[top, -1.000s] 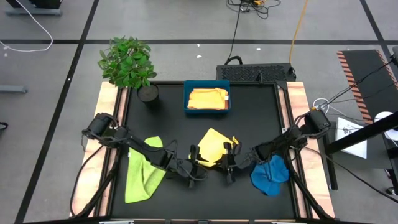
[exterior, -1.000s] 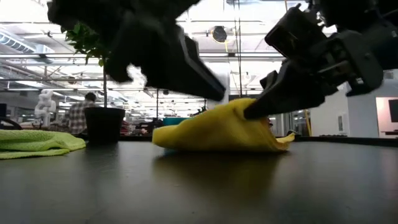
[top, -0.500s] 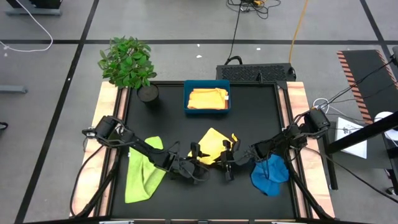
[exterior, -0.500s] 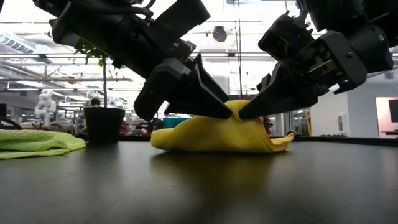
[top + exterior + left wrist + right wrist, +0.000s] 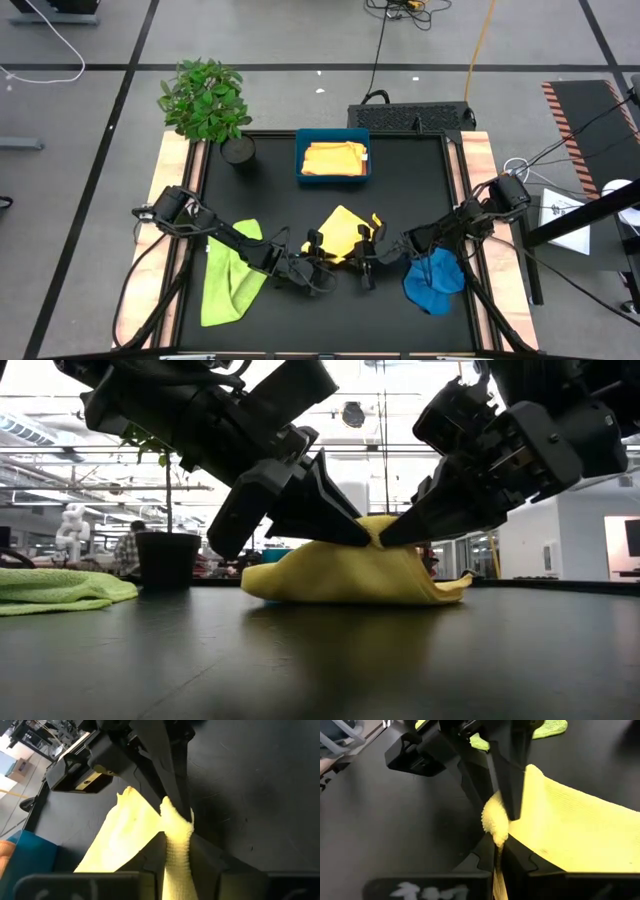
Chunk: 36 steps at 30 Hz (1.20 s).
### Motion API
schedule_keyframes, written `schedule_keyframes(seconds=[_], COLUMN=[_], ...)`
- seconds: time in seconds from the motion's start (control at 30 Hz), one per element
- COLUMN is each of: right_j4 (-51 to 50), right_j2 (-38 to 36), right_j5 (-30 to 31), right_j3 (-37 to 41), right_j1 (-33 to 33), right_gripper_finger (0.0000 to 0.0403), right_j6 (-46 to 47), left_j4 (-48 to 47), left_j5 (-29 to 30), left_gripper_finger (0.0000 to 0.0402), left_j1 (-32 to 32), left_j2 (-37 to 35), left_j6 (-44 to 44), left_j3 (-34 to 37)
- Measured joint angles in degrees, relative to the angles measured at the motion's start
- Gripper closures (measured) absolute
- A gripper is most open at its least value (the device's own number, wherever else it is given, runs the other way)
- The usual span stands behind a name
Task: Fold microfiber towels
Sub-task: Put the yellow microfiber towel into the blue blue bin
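Observation:
The pale yellow towel (image 5: 350, 575) lies bunched at the table's near middle, its middle drawn up into a peak. My left gripper (image 5: 360, 538) and my right gripper (image 5: 386, 538) meet at that peak from either side, each shut on it. A lime green towel (image 5: 228, 272) lies flat at the near left. The blue towel (image 5: 435, 280) lies crumpled at the near right. A golden yellow towel (image 5: 334, 158) rests inside the teal tray (image 5: 303, 160) at the far middle. My left gripper pinches a raised fold of the pale yellow towel (image 5: 176, 837) between its two fingers, slanting down from the table's left. The fold stands up in the hold, and the towel's lower part (image 5: 300, 585) rests on the table. My right gripper pinches the same peak (image 5: 494, 822) between its two fingers, slanting down from the table's right, tip to tip with the other gripper. The cloth slopes away from the hold and its edge (image 5: 455, 588) lies on the table.
A potted plant (image 5: 205, 100) stands at the far left corner. The black mat (image 5: 420, 190) lies bare between the tray and the towels. Wooden rails (image 5: 480, 170) edge the table's sides.
My left gripper has come down and toward the right onto the raised peak of the pale yellow towel and has shut on it, next to my right gripper. My right gripper has kept its hold; the towel's peak stays up.

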<state>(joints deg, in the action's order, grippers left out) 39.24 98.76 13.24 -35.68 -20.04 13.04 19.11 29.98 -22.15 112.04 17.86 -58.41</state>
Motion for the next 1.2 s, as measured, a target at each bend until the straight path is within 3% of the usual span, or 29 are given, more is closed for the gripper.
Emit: schedule_keyframes(seconds=[0.27,0.4,0.73,0.9,1.2], right_j4=[0.6,0.6,-7.6,-14.9,-22.4], right_j2=[0.0,0.0,0.0,0.0,-0.2], right_j5=[0.0,0.0,0.7,6.9,16.7], right_j3=[0.0,0.0,0.0,0.0,-0.3], right_j1=[0.4,0.3,-1.4,-2.7,-3.5], right_gripper_finger=[0.0394,0.038,0.0224,0.0168,0.0177], right_j6=[-0.9,-3.8,-8.0,-10.1,-14.2], left_j4=[0.0,0.3,-0.6,-2.5,-6.1], left_j5=[0.0,0.0,-0.1,-0.2,-0.1], left_gripper_finger=[0.0389,0.0393,0.0397,0.0398,0.0399], left_j1=[0.0,0.0,0.9,1.0,0.8], left_j2=[0.0,0.0,-1.4,-2.9,-5.5], left_j6=[0.0,-0.6,-2.5,-2.7,-4.3], left_j3=[0.0,0.0,-0.1,-0.1,0.0])
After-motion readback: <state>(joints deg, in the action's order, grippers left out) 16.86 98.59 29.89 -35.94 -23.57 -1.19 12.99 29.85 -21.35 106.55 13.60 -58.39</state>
